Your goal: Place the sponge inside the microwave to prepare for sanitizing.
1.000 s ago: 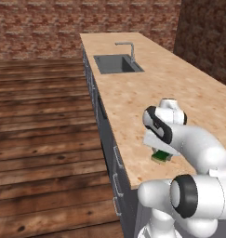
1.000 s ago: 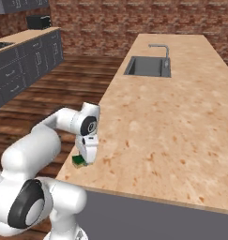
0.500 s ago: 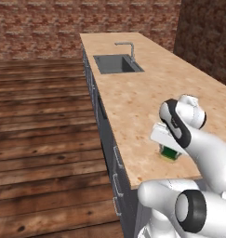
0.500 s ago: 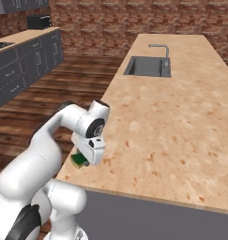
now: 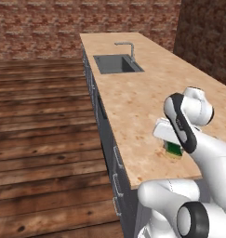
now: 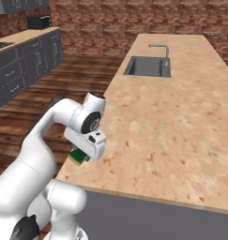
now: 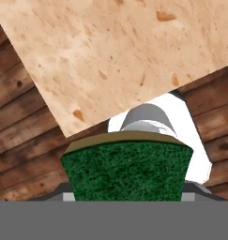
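The sponge sits between the jaws of the gripper, which are closed on it; in the hand view its dark green face fills the lower middle, with a thin yellowish layer showing along its upper edge. In the right base view the sponge shows as a small green block with a yellow edge under the white hand, at about 8 o'clock from the middle of the picture, just over the near corner of the counter. In the left base view the sponge peeks out beneath the hand at about 4 o'clock, close to the near edge of the counter; whether it touches the top or hangs just above it I cannot tell. The sink, with its faucet, lies well apart from the gripper, far up the counter at about 12 o'clock in the left base view. In the hand view the tan counter top spreads across the upper part, and the wooden floor shows past its edge at about 9 o'clock.
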